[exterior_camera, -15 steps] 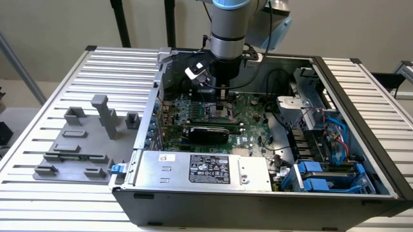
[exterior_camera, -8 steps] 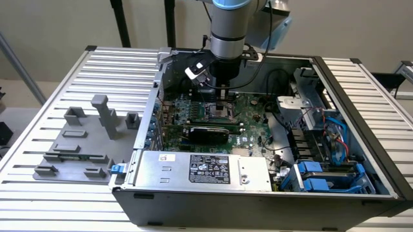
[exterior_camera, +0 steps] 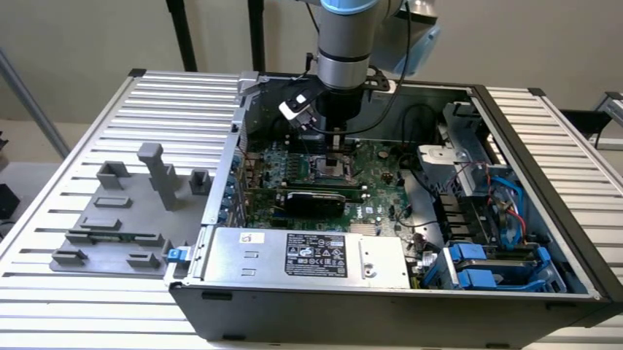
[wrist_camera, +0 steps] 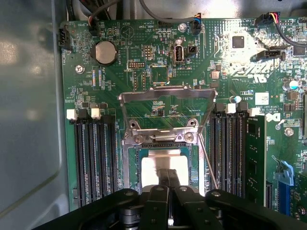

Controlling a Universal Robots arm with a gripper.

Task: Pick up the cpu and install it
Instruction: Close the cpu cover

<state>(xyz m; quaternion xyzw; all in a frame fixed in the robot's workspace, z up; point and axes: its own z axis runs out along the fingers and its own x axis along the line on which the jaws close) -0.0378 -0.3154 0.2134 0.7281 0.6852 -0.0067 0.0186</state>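
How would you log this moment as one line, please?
gripper: shut, over cpu | cpu: within socket, contact unclear | plate: raised

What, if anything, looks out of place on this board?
Nothing looks damaged or spilled. The socket has its metal frame flipped open, lever loose beside it, which suits an install. The cpu looks square in it, under the shut gripper.
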